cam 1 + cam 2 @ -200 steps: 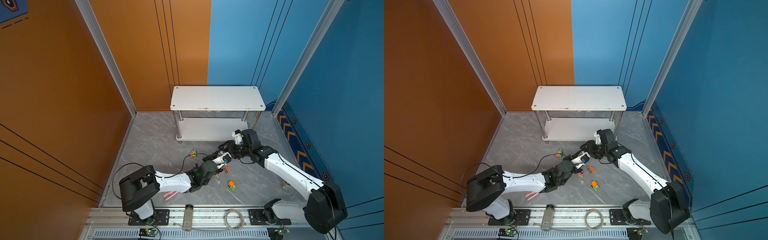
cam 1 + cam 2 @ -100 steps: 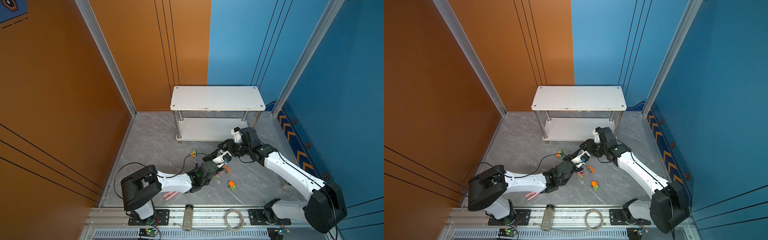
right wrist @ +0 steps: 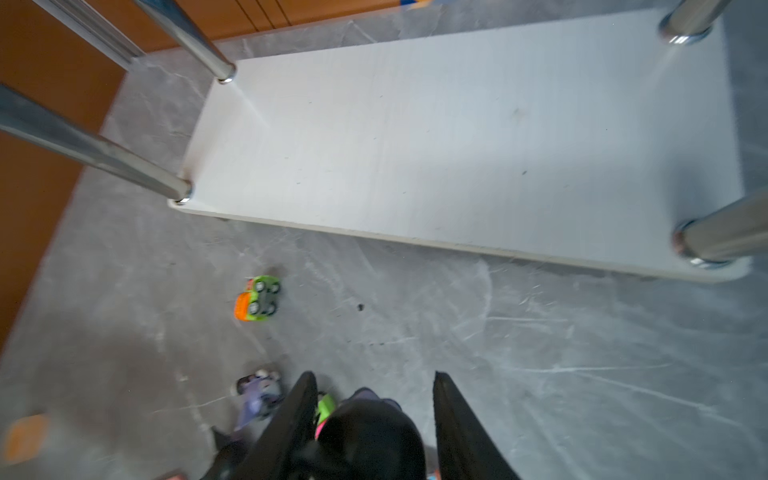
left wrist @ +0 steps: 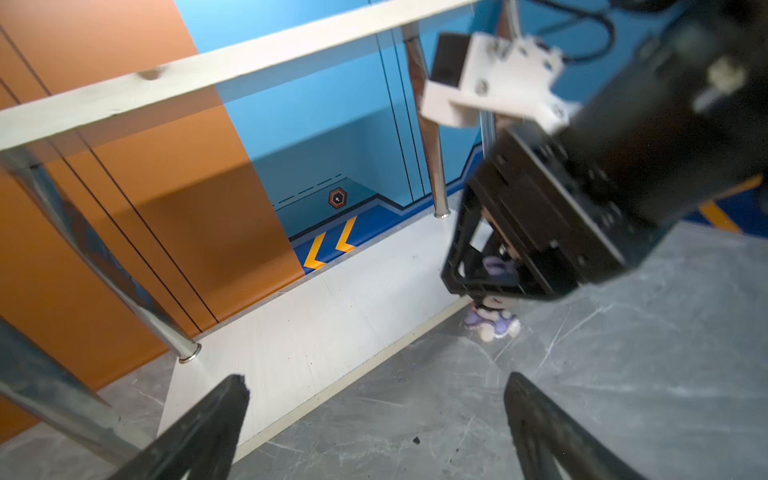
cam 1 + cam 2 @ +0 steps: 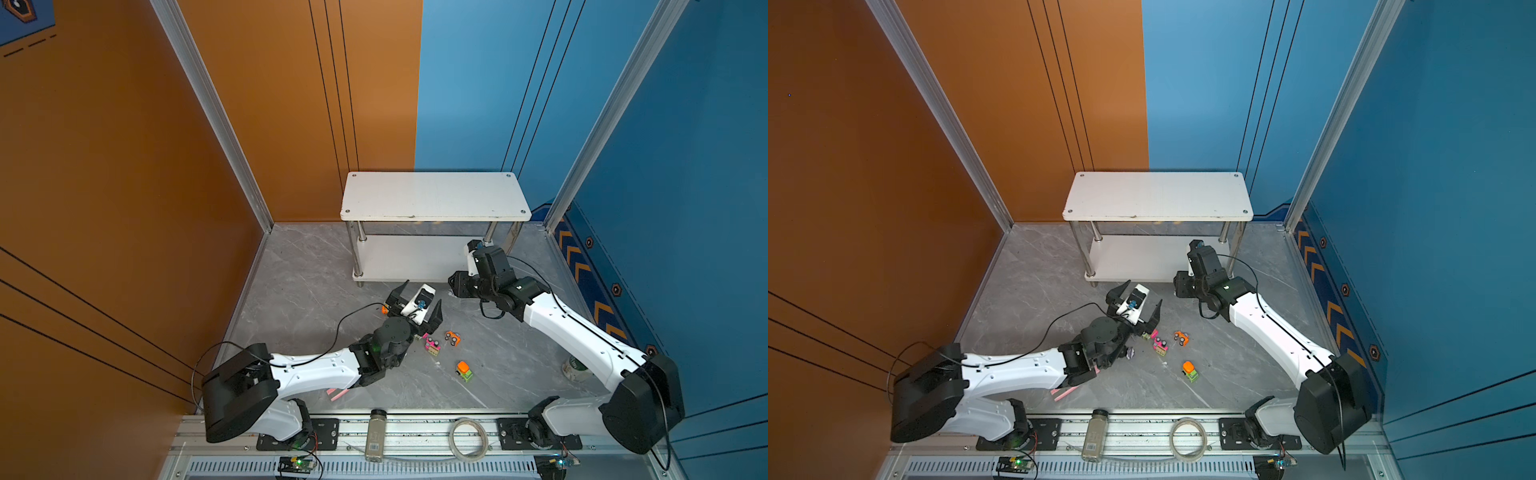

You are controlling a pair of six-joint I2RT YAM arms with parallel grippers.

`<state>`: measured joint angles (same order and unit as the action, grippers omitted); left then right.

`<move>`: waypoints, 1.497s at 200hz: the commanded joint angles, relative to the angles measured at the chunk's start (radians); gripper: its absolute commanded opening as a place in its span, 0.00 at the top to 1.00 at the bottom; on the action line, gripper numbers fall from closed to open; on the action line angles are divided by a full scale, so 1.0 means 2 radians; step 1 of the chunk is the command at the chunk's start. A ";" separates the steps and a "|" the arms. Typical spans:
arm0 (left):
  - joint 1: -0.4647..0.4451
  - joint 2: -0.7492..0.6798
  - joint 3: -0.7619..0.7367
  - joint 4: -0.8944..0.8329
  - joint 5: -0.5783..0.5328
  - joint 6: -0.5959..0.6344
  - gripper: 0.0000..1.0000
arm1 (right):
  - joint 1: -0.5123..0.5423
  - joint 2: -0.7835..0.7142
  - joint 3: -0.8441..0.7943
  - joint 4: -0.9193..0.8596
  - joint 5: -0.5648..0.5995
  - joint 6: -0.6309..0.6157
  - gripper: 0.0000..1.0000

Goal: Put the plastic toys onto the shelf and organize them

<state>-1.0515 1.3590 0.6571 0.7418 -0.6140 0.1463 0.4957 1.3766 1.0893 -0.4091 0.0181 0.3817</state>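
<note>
The white shelf (image 5: 434, 195) (image 5: 1156, 195) stands at the back, both tiers bare. My left gripper (image 5: 419, 303) (image 4: 374, 378) is open wide and holds nothing, low in front of the lower tier (image 4: 332, 316). My right gripper (image 5: 454, 284) (image 3: 374, 376) is shut on a purple figurine with a black head (image 3: 370, 428) (image 4: 496, 266), by the lower tier's front edge. On the floor lie a pink car (image 5: 432, 344), an orange car (image 5: 453, 338), an orange-green car (image 5: 463, 371), an overturned green car (image 3: 257, 299) and another purple figurine (image 5: 1130, 352).
A pink strip (image 5: 338, 392) lies under the left arm. A grey bottle (image 5: 376, 428) and a cable coil (image 5: 467, 438) rest on the front rail. A jar (image 5: 575, 368) sits by the right wall. Chrome legs (image 3: 124, 166) flank the lower tier.
My left gripper has opened wide; its jaws were nearly closed beside the right gripper before. My right gripper has drawn back toward the shelf with the figurine.
</note>
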 commanded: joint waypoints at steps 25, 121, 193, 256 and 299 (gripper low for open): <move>0.066 -0.075 -0.027 -0.101 0.085 -0.125 0.02 | 0.001 0.060 0.006 0.065 0.131 -0.112 1.00; 0.079 -0.074 -0.028 -0.128 0.091 -0.134 0.02 | -0.063 0.171 0.057 0.135 0.099 -0.153 1.00; 0.084 -0.058 -0.016 -0.133 0.102 -0.143 0.02 | -0.088 0.211 0.086 0.139 0.076 -0.153 1.00; 0.084 -0.056 -0.009 -0.145 0.104 -0.146 0.02 | -0.091 0.229 0.100 0.140 0.049 -0.174 0.94; 0.084 -0.052 -0.006 -0.146 0.107 -0.151 0.02 | -0.092 0.230 0.102 0.122 0.025 -0.204 0.94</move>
<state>-0.8948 1.2419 0.6167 0.4652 -0.4175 -0.1402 0.3195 1.8244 1.2606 -0.1390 0.1120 0.0280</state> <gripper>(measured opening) 0.977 0.443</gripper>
